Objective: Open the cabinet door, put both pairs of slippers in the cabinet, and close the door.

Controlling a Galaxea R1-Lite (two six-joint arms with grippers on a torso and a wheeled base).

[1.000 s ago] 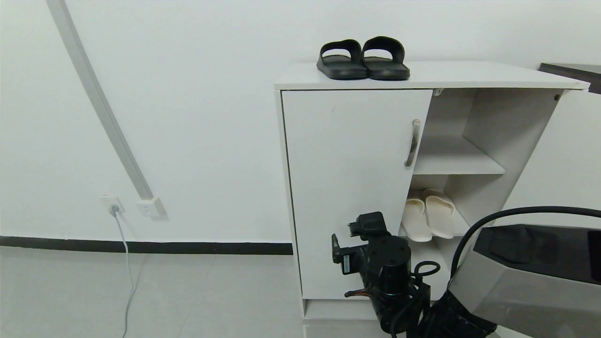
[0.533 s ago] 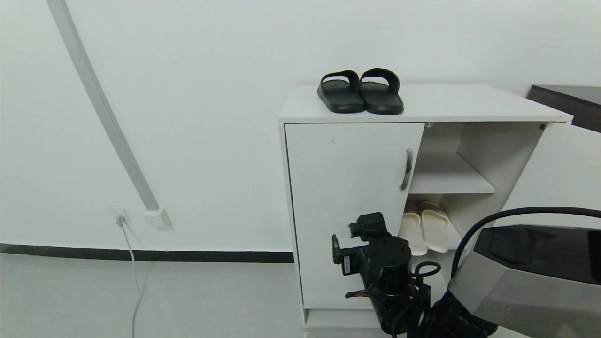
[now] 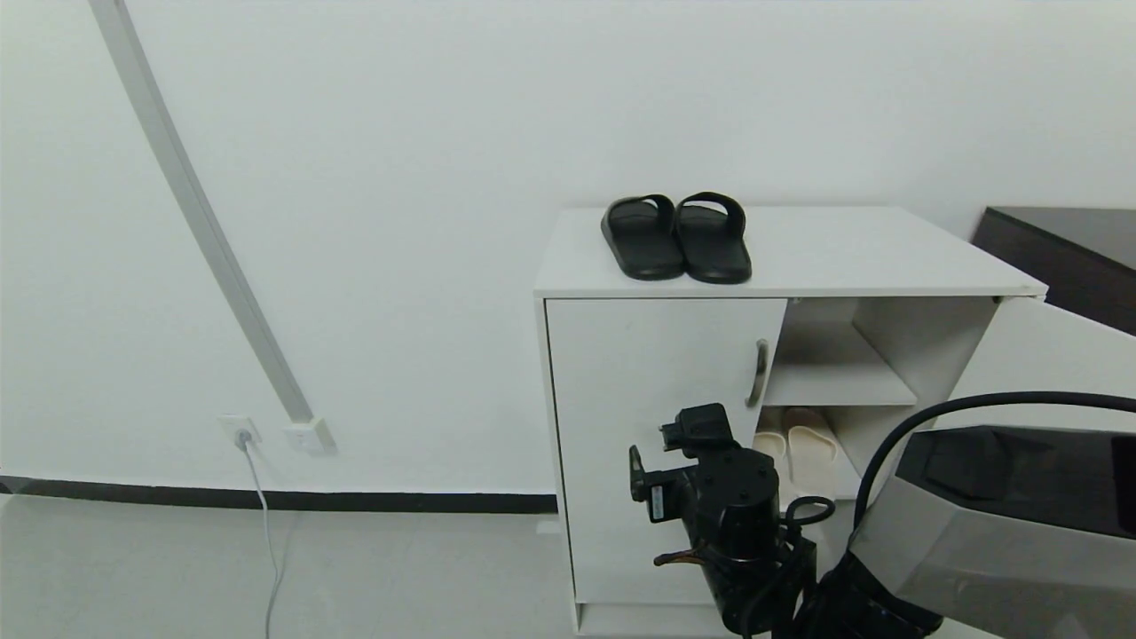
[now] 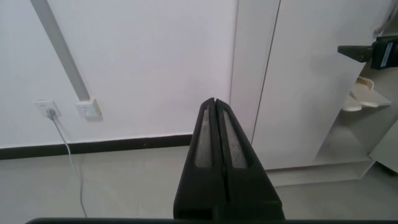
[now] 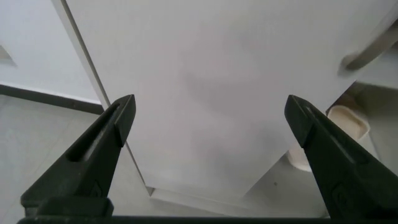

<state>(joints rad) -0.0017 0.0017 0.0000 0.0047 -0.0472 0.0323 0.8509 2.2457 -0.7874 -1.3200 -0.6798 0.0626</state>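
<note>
A pair of black slippers (image 3: 676, 237) stands on top of the white cabinet (image 3: 843, 257). The cabinet's left door (image 3: 657, 399) is closed, with a metal handle (image 3: 757, 373) at its edge. Its right door (image 3: 1038, 355) is swung open. A pair of white slippers (image 3: 799, 444) (image 5: 348, 121) lies on the lower shelf inside. My right gripper (image 5: 211, 118) is open, low in front of the closed door, holding nothing. My left gripper (image 4: 215, 109) is shut and empty, off to the cabinet's left side, facing the wall and floor.
A grey conduit (image 3: 195, 213) runs slantwise down the wall to a socket with a cable (image 3: 240, 432) trailing onto the floor. Dark furniture (image 3: 1065, 248) stands behind the open door at the right. Open floor lies left of the cabinet.
The whole head view has shifted: the cabinet now sits lower in the picture, so the camera has risen. Slippers, doors and the right arm keep their places.
</note>
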